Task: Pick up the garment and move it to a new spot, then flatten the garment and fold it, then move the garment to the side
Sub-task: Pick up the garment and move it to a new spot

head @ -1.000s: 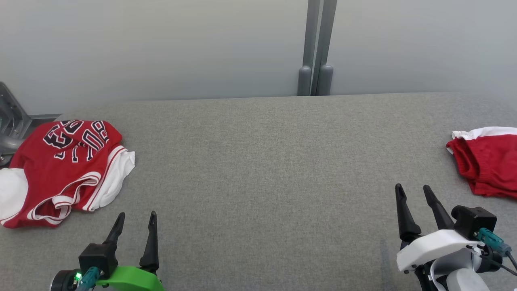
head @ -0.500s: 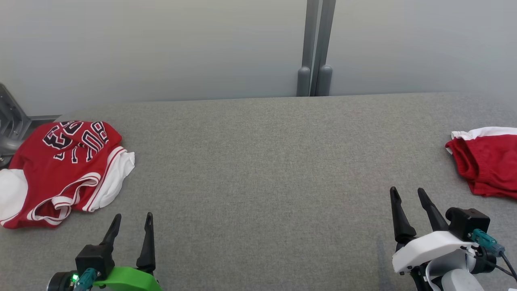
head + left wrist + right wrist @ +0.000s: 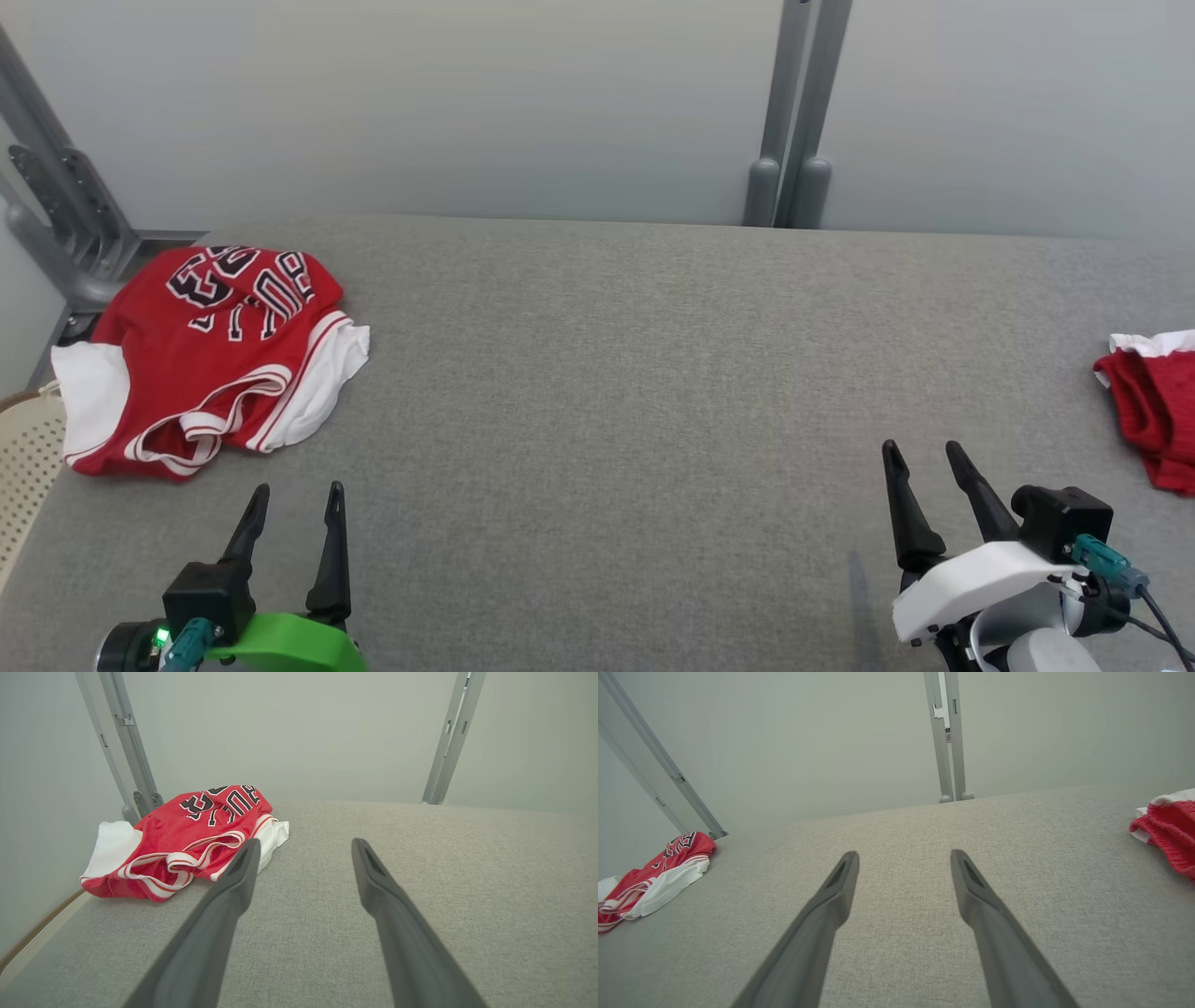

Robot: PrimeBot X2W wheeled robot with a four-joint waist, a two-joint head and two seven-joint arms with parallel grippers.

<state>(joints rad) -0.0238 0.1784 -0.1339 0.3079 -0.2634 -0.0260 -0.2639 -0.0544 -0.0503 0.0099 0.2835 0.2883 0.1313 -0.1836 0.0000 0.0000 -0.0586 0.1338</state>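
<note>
Jersey (image 3: 210,355) lies crumpled, red cloth (image 3: 1153,411) cropped at frame edge; left pincer (image 3: 299,487) and right pincer (image 3: 922,446) gape empty.

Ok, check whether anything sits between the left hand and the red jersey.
Nothing visible does. The left hand, open, points up the grey table, and the red jersey lies crumpled just ahead and to its left. Only bare grey surface lies between them.

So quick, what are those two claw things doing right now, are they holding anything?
Left gripper: open, holding nothing; the red jersey lies apart from it.
Right gripper: open, holding nothing.
</note>
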